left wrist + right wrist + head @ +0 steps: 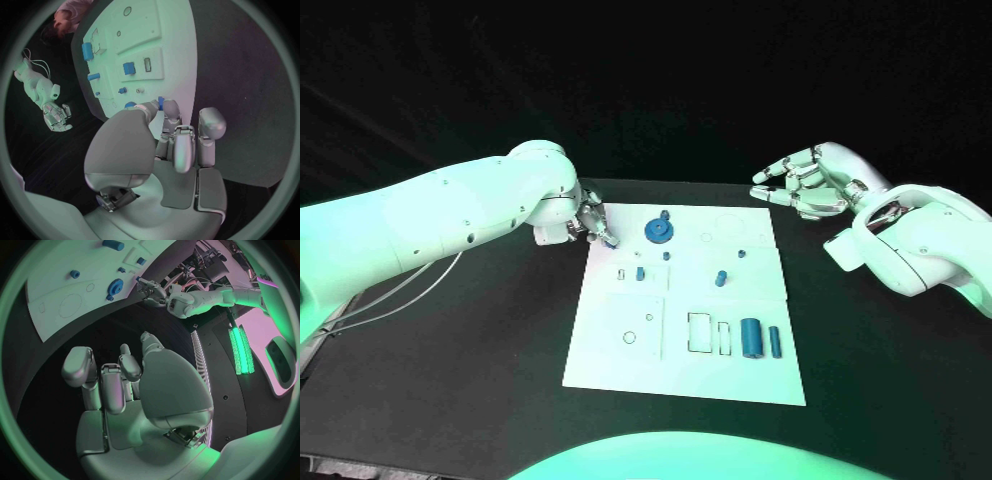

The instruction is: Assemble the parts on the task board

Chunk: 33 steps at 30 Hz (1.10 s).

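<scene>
On the left, the left hand [584,222] sits low at the far left corner of the task board [625,375], its fingers curled down at the board's edge. In the left wrist view the fingertips [164,107] close round a small blue part [160,101], which looks pinched between them, though most of it is hidden, so the hold is a likely reading rather than a sure one.

Moving across the white board on the black tabletop [459,370], the blue gear-like disc [659,232] lies near the far edge, just beside the left hand. Nearer the middle stand a few small blue pegs [721,278], and toward the near right side a blue cylinder [751,338] and a slimmer blue bar [775,341] lie side by side next to empty rectangular recesses [700,332]. A round outline [630,337] on the near left is also unfilled.

On the right, the right hand [809,180] hovers above the tabletop beyond the board's far right corner, fingers loosely apart and holding nothing.

The step in hand appears to be the left hand picking up or placing a small part at the far left corner; the assembly looks early, with several recesses open. The next move calls for carrying that part to its matching seat, aligning it squarely and pressing it in without disturbing the nearby disc.
</scene>
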{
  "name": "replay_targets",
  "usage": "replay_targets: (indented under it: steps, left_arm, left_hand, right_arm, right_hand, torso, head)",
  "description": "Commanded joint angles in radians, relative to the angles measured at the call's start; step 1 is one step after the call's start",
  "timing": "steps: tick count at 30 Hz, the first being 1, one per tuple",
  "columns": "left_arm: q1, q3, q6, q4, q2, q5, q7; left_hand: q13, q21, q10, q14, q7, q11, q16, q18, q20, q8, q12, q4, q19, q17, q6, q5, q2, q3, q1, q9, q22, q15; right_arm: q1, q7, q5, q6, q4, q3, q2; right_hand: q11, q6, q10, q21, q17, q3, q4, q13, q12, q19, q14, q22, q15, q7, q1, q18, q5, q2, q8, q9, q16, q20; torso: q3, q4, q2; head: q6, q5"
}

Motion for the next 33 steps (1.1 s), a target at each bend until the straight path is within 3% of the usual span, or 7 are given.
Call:
replay_targets:
  steps: [1,8,10,11,13,21,33]
  left_arm:
    - [0.001,0.000,-0.064,0.046,-0.030,0.081,0.012]
    - [0.000,0.000,-0.111,0.136,-0.089,0.136,0.009]
    - [-0.001,-0.002,-0.123,0.159,-0.101,0.142,0.009]
    - [-0.001,-0.002,-0.128,0.168,-0.106,0.143,0.010]
    - [-0.004,-0.005,-0.141,0.189,-0.116,0.150,0.010]
    - [-0.022,-0.014,-0.174,0.242,-0.133,0.119,0.005]
    - [-0.052,-0.026,-0.180,0.275,-0.128,-0.018,-0.013]
  left_hand:
    - [0.009,0.007,0.015,0.078,-0.005,-0.002,0.009,0.010,-0.003,0.015,0.012,-0.151,0.012,0.187,0.001,0.000,-0.007,0.172,-0.029,0.006,0.010,-0.005]
    - [0.029,0.014,0.036,0.082,-0.009,-0.008,0.015,0.008,-0.008,0.042,0.037,-0.198,0.021,0.195,0.004,-0.001,-0.023,0.242,-0.091,0.011,0.023,-0.010]
    - [0.043,0.017,0.043,0.083,-0.009,-0.010,0.017,0.007,-0.010,0.051,0.050,-0.214,0.024,0.198,0.008,0.086,-0.036,0.271,-0.110,0.013,0.028,-0.012]
    - [0.049,0.020,0.047,0.083,-0.011,-0.010,0.018,0.007,-0.011,0.056,0.056,-0.221,0.027,0.200,0.011,0.110,-0.042,0.284,-0.123,0.012,0.032,-0.012]
    - [0.056,0.024,0.053,0.084,-0.013,-0.012,0.020,0.005,-0.013,0.064,0.064,-0.233,0.030,0.202,0.013,0.124,-0.048,0.305,-0.144,0.009,0.038,-0.015]
    - [0.077,0.031,0.068,0.085,-0.018,-0.017,0.021,0.003,-0.017,0.085,0.086,-0.261,0.037,0.203,0.016,0.143,-0.055,0.340,-0.183,0.004,0.050,-0.018]
    - [0.088,0.037,0.076,0.086,-0.020,-0.020,0.022,0.002,-0.019,0.100,0.098,-0.277,0.043,0.205,0.016,0.153,-0.056,0.358,-0.206,0.001,0.060,-0.021]
  right_arm:
    - [0.000,0.006,-0.003,0.001,-0.001,0.000,0.001]
    - [0.000,0.007,-0.003,0.002,-0.005,0.000,0.003]
    - [0.000,0.007,-0.003,0.003,-0.006,0.000,0.004]
    - [0.000,0.007,-0.003,0.003,-0.007,0.000,0.004]
    - [0.000,0.007,-0.003,0.003,-0.007,0.000,0.005]
    - [-0.001,0.007,-0.003,0.004,-0.009,0.000,0.008]
    - [-0.001,0.008,-0.003,0.004,-0.009,0.000,0.007]
  right_hand:
    - [-0.001,-0.005,0.003,-0.006,0.029,-0.005,-0.002,0.001,0.000,-0.004,0.049,0.000,-0.007,0.002,-0.003,0.020,0.005,0.006,0.006,-0.001,-0.005,-0.004]
    - [-0.002,-0.005,0.003,-0.006,0.030,-0.005,-0.004,0.001,0.000,-0.003,0.049,0.000,-0.007,0.001,-0.001,0.020,0.008,0.006,0.007,-0.001,-0.004,-0.004]
    - [-0.002,-0.005,0.003,-0.006,0.030,-0.005,-0.004,0.001,0.000,-0.003,0.049,0.000,-0.007,0.001,-0.001,0.020,0.008,0.006,0.007,-0.001,-0.004,-0.004]
    - [-0.002,-0.005,0.003,-0.006,0.030,-0.005,-0.004,0.001,0.000,-0.003,0.049,0.000,-0.007,0.001,-0.001,0.020,0.008,0.006,0.007,-0.001,-0.004,-0.004]
    - [-0.002,-0.005,0.003,-0.006,0.030,-0.005,-0.004,0.001,0.000,-0.003,0.049,0.000,-0.007,0.001,-0.001,0.020,0.008,0.006,0.007,-0.001,-0.004,-0.004]
    - [-0.002,-0.005,0.003,-0.006,0.030,-0.005,-0.004,0.001,0.000,-0.003,0.049,0.000,-0.007,0.001,-0.001,0.020,0.008,0.006,0.007,-0.001,-0.004,-0.004]
    - [-0.002,-0.005,0.003,-0.006,0.031,-0.004,-0.004,0.001,0.001,-0.003,0.049,0.000,-0.007,0.001,0.000,0.020,0.011,0.006,0.008,-0.001,-0.004,-0.004]
  torso:
    - [0.0014,0.0017,-0.002]
    - [0.0020,0.0022,-0.002]
    - [0.0019,0.0022,-0.002]
    - [0.0021,0.0024,-0.002]
    - [0.0022,0.0029,-0.002]
    - [0.0007,0.0015,-0.003]
    - [0.0010,0.0019,-0.001]
  head:
    - [-0.002,0.004]
    - [-0.003,0.006]
    - [-0.003,0.006]
    - [-0.005,0.007]
    - [-0.005,0.009]
    - [-0.006,0.012]
    - [-0.006,0.009]
